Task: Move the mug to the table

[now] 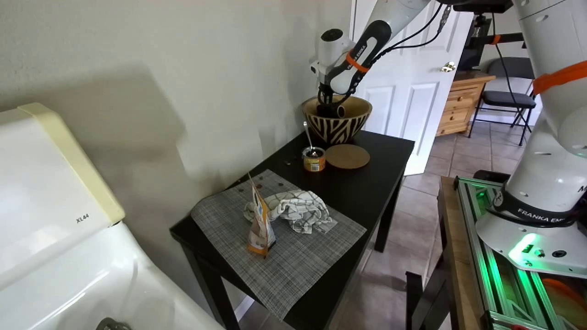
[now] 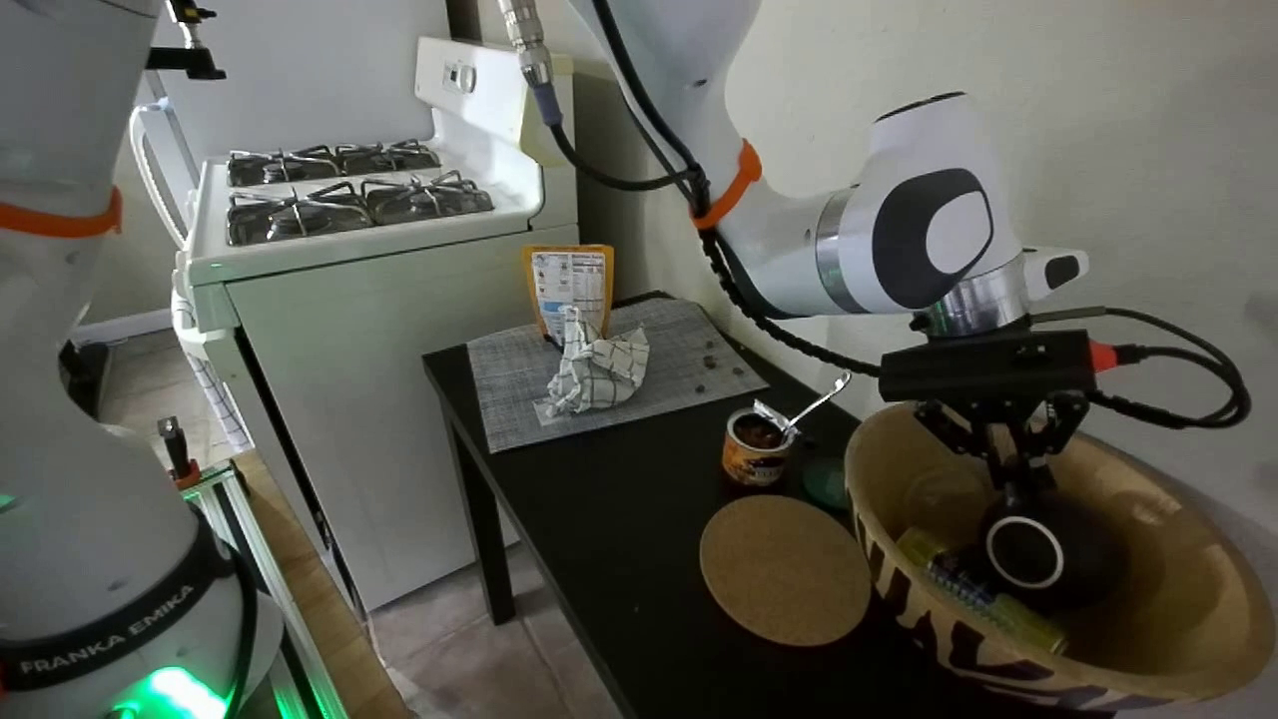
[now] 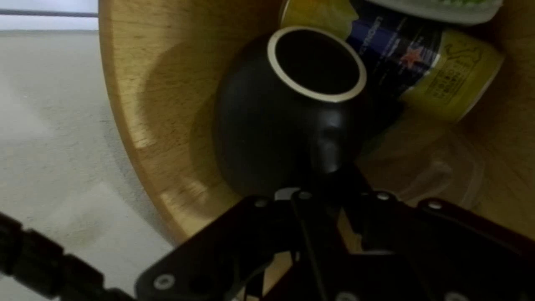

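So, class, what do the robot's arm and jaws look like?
The arm is white and rounded, with black panels, orange bands and FRANKA EMIKA lettering. Black cables run along it, one ridged. The jaws are black, angular, with silvery screws.

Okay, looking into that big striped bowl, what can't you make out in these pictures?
Yellow can, wrist view: partly hidden by the mug.
White item with green, wrist view: cut off by the top edge.
Mug handle, wrist view: partly covered by the dark gripper.
Clear item near the can, wrist view: too dim to identify.
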Robot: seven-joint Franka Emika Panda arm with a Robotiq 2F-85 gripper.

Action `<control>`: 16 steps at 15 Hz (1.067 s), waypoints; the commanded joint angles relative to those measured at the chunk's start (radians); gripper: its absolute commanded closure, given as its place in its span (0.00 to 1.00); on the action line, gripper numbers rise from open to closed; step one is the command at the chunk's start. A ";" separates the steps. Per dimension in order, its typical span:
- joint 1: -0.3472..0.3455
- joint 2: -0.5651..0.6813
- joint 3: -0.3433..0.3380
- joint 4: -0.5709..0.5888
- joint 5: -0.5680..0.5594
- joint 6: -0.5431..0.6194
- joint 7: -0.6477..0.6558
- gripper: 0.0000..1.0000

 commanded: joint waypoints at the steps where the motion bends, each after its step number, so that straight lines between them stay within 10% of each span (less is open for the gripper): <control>1: 0.104 0.030 -0.122 0.005 -0.131 -0.001 0.205 0.86; 6: 0.178 0.074 -0.199 0.021 -0.263 -0.031 0.418 0.95; 8: 0.187 0.080 -0.204 0.023 -0.301 -0.047 0.473 0.53; 13: 0.170 0.085 -0.181 0.037 -0.374 -0.113 0.549 0.17; 16: 0.136 0.089 -0.145 0.042 -0.389 -0.112 0.534 0.47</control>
